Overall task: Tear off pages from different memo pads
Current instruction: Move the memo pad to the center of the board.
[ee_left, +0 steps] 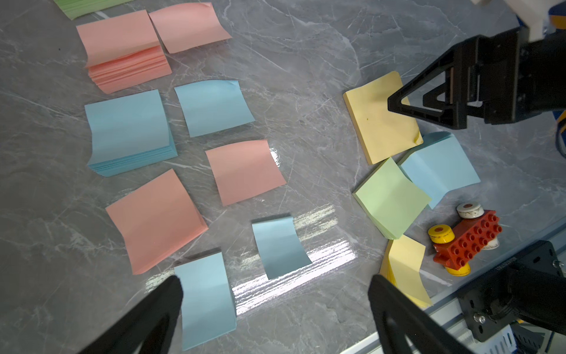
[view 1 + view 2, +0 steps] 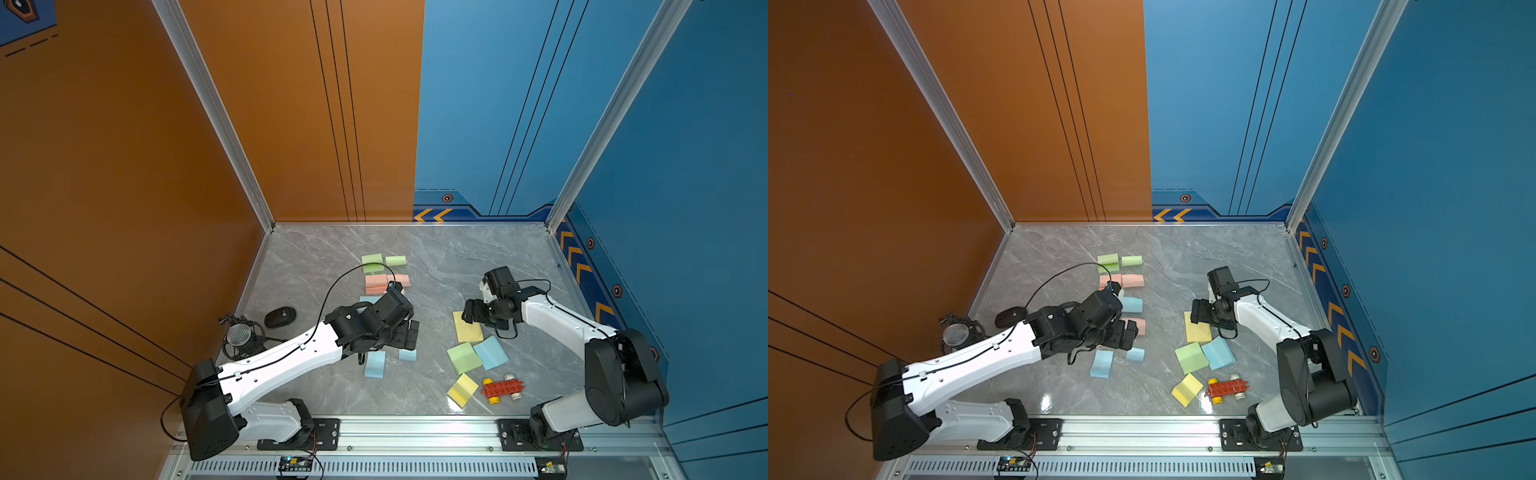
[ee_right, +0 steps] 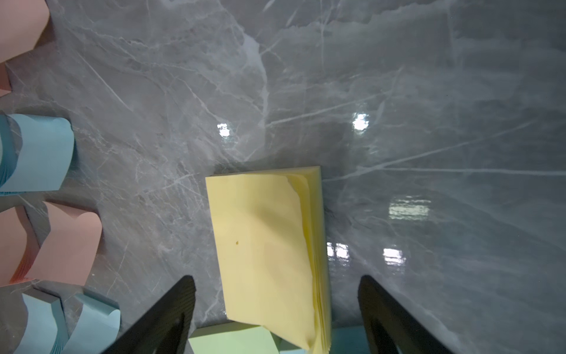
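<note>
Several pastel memo pads lie on the grey marble table (image 2: 440,257), some with a loose curled page beside it. At the left are a pink pad (image 1: 122,52) with its page (image 1: 186,26), a blue pad (image 1: 128,131) with its page (image 1: 214,107), and a second blue pad (image 1: 205,300). My left gripper (image 1: 275,285) hovers open above that last pad, holding nothing. My right gripper (image 3: 277,282) is open, its jaws standing either side of a yellow memo pad (image 3: 266,239) whose top sheets are lifted at one corner. It does not touch the pad. Green (image 2: 463,357) and blue (image 2: 492,352) pads lie just in front.
A red toy brick car (image 2: 503,390) and another yellow pad (image 2: 462,390) sit near the front rail (image 2: 415,432). A microphone (image 2: 240,334) and a black oval object (image 2: 279,318) stand at the left edge. Orange and blue walls close in the table.
</note>
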`<state>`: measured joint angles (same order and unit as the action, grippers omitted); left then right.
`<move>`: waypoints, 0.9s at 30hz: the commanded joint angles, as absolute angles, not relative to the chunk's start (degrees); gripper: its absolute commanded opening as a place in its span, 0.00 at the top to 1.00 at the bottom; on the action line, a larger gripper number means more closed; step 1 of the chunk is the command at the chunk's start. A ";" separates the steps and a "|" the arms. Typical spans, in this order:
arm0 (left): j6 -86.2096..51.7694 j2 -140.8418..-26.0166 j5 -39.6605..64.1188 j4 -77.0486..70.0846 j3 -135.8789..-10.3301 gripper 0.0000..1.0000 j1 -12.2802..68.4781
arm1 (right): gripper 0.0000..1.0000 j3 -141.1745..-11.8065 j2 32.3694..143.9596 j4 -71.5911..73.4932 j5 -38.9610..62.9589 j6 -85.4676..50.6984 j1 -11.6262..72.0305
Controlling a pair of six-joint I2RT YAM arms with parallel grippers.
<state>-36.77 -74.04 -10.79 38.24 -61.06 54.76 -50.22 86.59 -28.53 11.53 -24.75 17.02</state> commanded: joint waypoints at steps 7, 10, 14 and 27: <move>-35.55 -76.81 -15.03 39.34 -62.49 0.02 55.77 | 0.14 -48.52 91.24 -16.23 17.29 -36.76 26.44; -35.64 -77.34 -14.45 38.53 -61.96 0.02 55.90 | 0.16 -49.16 91.67 -11.93 17.99 -41.78 31.03; -34.92 -77.78 -13.47 37.16 -61.15 0.02 55.70 | 0.16 -49.71 88.70 -11.90 14.19 -43.60 33.98; -18.66 -95.44 2.47 32.26 -72.03 0.24 56.16 | 0.16 -44.82 68.76 -25.86 3.05 -32.99 24.80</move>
<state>-24.67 -92.27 -1.69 32.93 -69.17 55.27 -46.78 70.63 -20.08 5.54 -36.40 25.52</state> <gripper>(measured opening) 0.771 0.839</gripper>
